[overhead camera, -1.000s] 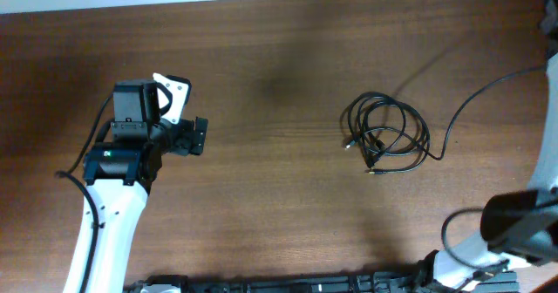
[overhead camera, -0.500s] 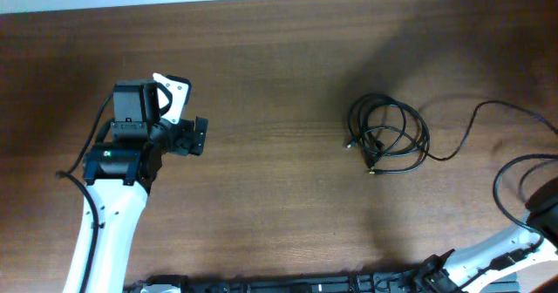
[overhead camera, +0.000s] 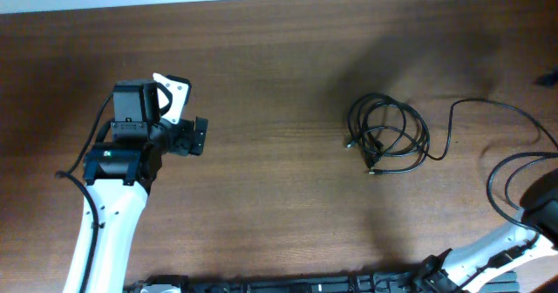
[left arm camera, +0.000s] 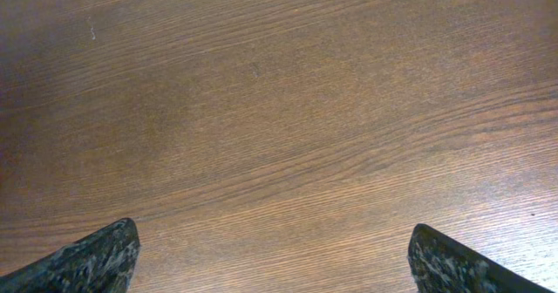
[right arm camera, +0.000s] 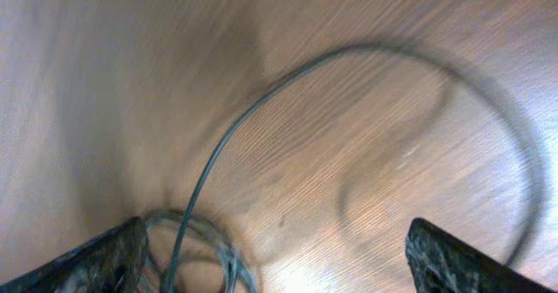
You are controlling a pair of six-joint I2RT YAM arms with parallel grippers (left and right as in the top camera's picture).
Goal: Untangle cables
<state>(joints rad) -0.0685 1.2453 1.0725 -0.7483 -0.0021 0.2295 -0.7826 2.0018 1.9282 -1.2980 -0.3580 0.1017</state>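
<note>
The cables [overhead camera: 389, 136] lie in a loose black bunch right of the table's middle, with small plug ends at its left and lower sides. One strand [overhead camera: 488, 106] curves away from the bunch toward the right edge, lying slack on the wood. In the right wrist view that strand [right arm camera: 253, 110] arcs across the table, blurred, with the bunch [right arm camera: 205, 249] low between the fingers. My right gripper [right arm camera: 279, 267] is open and holds nothing. My left gripper [overhead camera: 199, 136] is far to the left, open [left arm camera: 279, 262] over bare wood.
The table [overhead camera: 279, 57] is dark brown wood with a pale edge along the back. My right arm [overhead camera: 532, 223] enters at the lower right corner, with its own black wire looped beside it. A black rail [overhead camera: 288, 286] runs along the front edge.
My right gripper has opened and let go of the long strand. The strand, earlier pulled taut toward the right edge, now lies slack in a curve. The left arm has not moved.
</note>
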